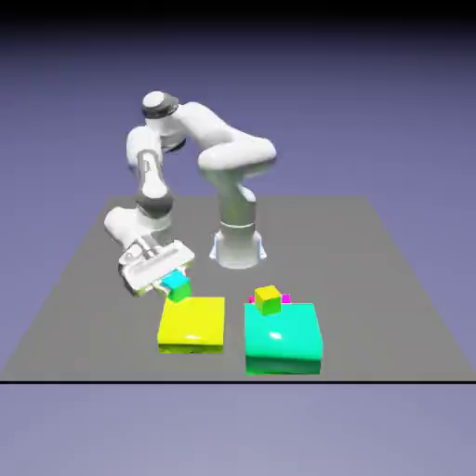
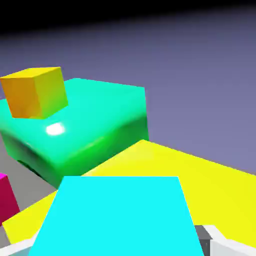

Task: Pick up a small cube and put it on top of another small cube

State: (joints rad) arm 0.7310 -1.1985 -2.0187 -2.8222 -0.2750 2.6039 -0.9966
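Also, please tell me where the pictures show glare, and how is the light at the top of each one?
Exterior view: small white glints on the flat teal block and the flat yellow block; black band at the top, fading into blue-violet. Hand view: one bright white spot on the flat teal block; top also black, its lower edge slanted.

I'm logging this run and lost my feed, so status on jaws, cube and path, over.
Jaws shut on small teal cube. Small yellow cube on big teal block. Nothing seen between the cubes above block height.
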